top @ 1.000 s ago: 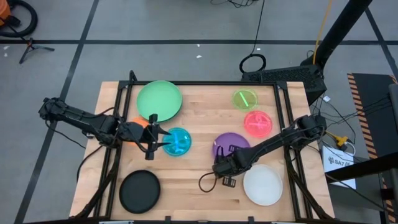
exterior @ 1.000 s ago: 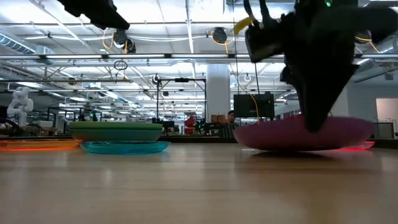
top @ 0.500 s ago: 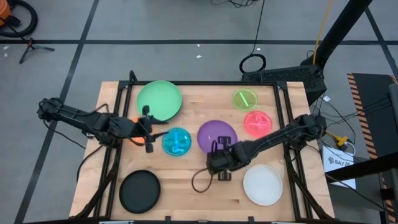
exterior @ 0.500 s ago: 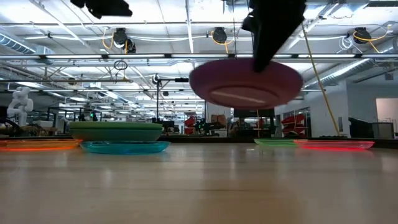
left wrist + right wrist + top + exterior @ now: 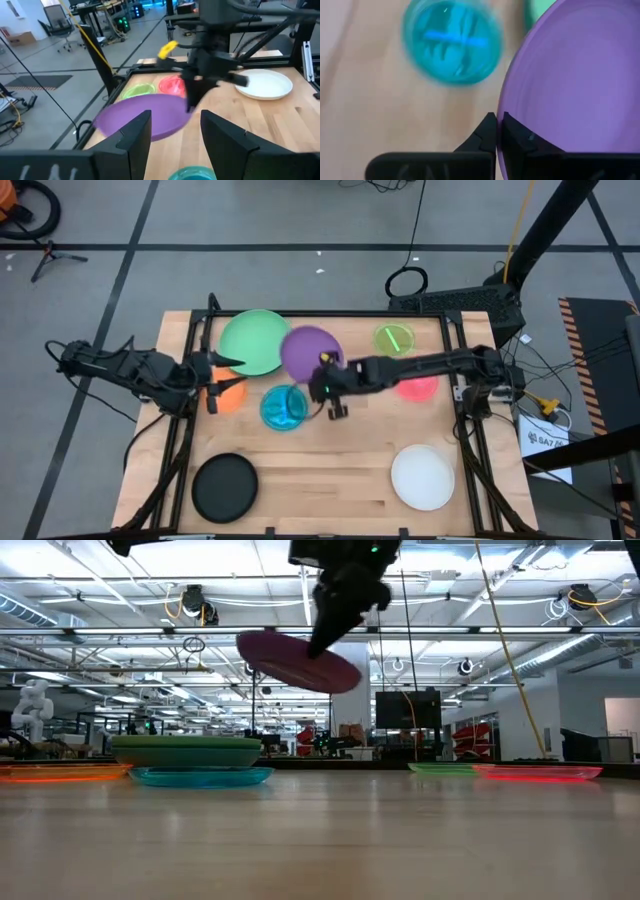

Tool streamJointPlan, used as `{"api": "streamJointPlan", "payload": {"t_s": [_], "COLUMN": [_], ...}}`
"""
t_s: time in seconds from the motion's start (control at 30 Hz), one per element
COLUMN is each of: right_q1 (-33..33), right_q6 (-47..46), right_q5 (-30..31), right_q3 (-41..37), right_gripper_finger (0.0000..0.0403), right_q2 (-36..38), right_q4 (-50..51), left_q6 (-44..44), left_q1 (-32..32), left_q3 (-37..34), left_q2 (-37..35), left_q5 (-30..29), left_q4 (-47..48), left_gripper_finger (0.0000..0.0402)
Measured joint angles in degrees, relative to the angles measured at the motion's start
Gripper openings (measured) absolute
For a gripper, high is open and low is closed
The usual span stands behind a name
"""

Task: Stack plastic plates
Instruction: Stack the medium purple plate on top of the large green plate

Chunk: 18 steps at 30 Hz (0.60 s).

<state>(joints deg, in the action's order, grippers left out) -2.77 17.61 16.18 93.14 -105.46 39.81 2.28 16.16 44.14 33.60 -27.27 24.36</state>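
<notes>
My right gripper is shut on the purple plate, which hangs in the air beside the big green plate. In the low view the purple plate is tilted, well above the table. The teal plate lies flat just near of it. My left gripper is open and touches nothing; it hovers over the orange plate near the table's left side. The lime plate, pink plate, white plate and black plate rest flat on the table. My right gripper pinches the purple plate's rim between its two fingers, on the plate's near side. The arm reaches in from the table's right. The plate is lifted clear and tilted, its far-left side higher in the low view.
The wooden table has bare room in its near middle, between the black and white plates. My right arm stretches across the pink plate, hiding part of it. Frame rails run along the table's left and right sides.
My right gripper has lifted the purple plate off the table's right middle and carried it up and toward the far left, to beside the green plate; the plate has tipped. My left gripper has drawn back from the teal plate toward the left edge.
</notes>
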Motion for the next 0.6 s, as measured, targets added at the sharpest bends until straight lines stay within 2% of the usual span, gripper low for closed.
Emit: {"api": "streamJointPlan", "payload": {"t_s": [0.17,0.27,0.37,0.47,0.6], "right_q1": [3.6,5.5,7.3,8.9,11.1], "right_q6": [11.3,15.7,18.3,20.7,22.3], "right_q5": [0.0,-2.6,-2.8,-3.0,-7.6], "right_q3": [0.1,0.6,5.4,13.4,25.1], "right_gripper_finger": [0.0003,0.0003,0.0003,0.0003,0.0003], "right_q2": [-1.3,-3.5,-8.1,-13.5,-20.7], "right_q4": [-10.8,-14.4,-12.5,-6.4,0.7], "left_q6": [0.6,1.7,2.4,3.6,4.5], "left_q1": [0.0,0.0,0.0,0.0,0.0], "left_q3": [0.0,0.0,0.0,0.0,0.0], "left_q2": [-0.5,-0.4,-0.4,-0.4,-0.4], "left_q5": [0.0,0.0,0.0,-0.9,-1.8], "left_q4": [0.0,-0.1,-0.6,-1.0,-1.0], "left_gripper_finger": [0.0177,0.0177,0.0177,0.0177,0.0177]}}
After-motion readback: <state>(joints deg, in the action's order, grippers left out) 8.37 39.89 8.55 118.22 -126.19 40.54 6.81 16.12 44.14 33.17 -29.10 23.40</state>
